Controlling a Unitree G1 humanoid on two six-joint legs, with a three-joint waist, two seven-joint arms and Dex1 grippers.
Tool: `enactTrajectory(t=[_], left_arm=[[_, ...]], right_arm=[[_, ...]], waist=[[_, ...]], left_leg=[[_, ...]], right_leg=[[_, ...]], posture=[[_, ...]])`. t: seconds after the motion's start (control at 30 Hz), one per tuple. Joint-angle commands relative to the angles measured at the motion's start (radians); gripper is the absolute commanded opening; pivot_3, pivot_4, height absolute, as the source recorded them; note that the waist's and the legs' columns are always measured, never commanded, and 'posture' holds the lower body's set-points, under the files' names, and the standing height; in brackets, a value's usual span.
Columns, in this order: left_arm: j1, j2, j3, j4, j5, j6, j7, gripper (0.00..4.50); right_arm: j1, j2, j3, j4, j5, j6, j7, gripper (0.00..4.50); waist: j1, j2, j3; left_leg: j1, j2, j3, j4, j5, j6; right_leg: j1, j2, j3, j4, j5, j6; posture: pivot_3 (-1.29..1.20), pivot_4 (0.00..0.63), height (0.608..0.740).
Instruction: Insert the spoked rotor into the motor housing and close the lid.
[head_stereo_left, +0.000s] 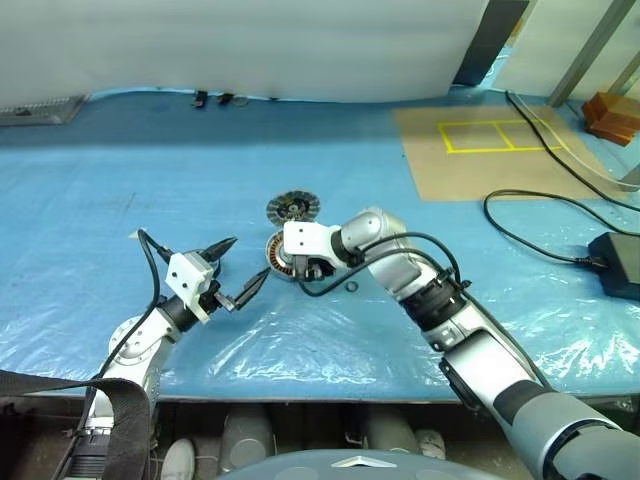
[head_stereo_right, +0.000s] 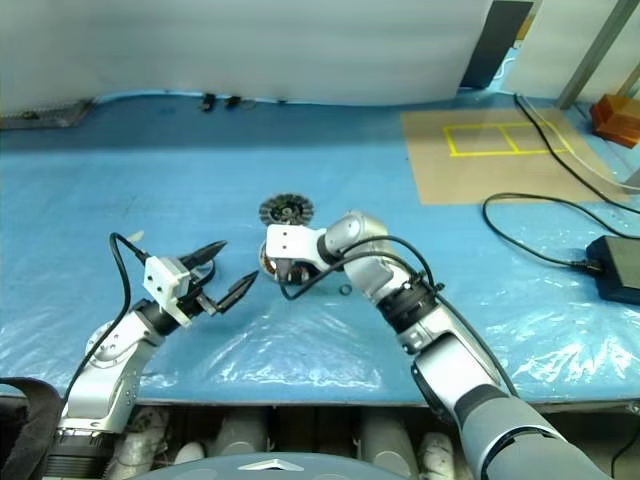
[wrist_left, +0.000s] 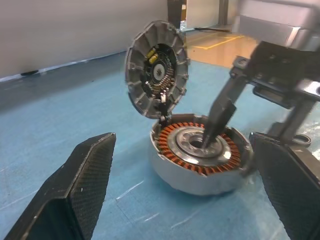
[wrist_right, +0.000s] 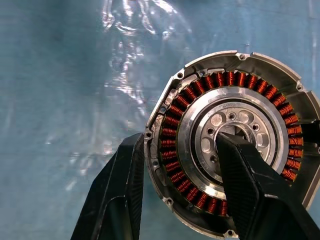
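The motor housing (wrist_right: 235, 100), a round silver cup with copper windings, sits on the blue sheet mid-table. My right gripper (head_stereo_left: 302, 266) points down onto it. One finger (wrist_right: 120, 190) rests against its outer wall and the other stands in the centre bore, so it is shut on the housing. The lid, a ribbed silver disc, stands tilted at the housing's far rim with its dark inner face showing. My left gripper (head_stereo_left: 248, 258) hovers open just left of the housing, its fingers (wrist_left: 75, 190) wide apart and holding nothing.
A small black ring (head_stereo_left: 352, 288) lies right of the housing. A brown board (head_stereo_left: 480, 150) with yellow tape squares is at the back right. A black cable and adapter (head_stereo_left: 615, 265) lie on the right. The table's front edge (head_stereo_left: 300, 398) is close to me.
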Motion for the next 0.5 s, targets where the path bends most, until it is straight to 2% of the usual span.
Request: enactTrajectory(t=[0.03,0.23,0.5], left_arm=[[0.002,0.012,0.014,-0.022,-0.017,-0.003,-0.007,4.5],[-0.013,0.017,0.012,-0.008,-0.017,-0.004,-0.016,4.5],[-0.026,0.018,0.008,0.021,-0.011,-0.013,-0.033,4.5]], right_arm=[[0.047,-0.016,0.067,-0.019,0.033,0.122,0.059,1.88],[0.041,-0.021,0.081,-0.03,0.072,0.15,0.037,1.88],[0.005,0.008,0.017,0.006,0.14,0.112,-0.056,4.47]], waist=[[0.0,0.0,0.0],[0.0,0.0,0.0],[-0.004,0.0,0.0]], left_leg=[[0.0,0.0,0.0,0.0,0.0,0.0],[0.0,0.0,-0.001,0.0,0.0,0.0],[0.0,0.0,-0.001,-0.001,0.0,-0.001]], right_leg=[[0.0,0.0,0.0,0.0,0.0,0.0],[-0.001,0.0,0.0,0.0,0.0,0.0],[-0.001,0.0,0.0,0.0,-0.001,0.0]], posture=[[0.0,0.15,0.74],[0.0,0.15,0.74],[0.0,0.15,0.74]])
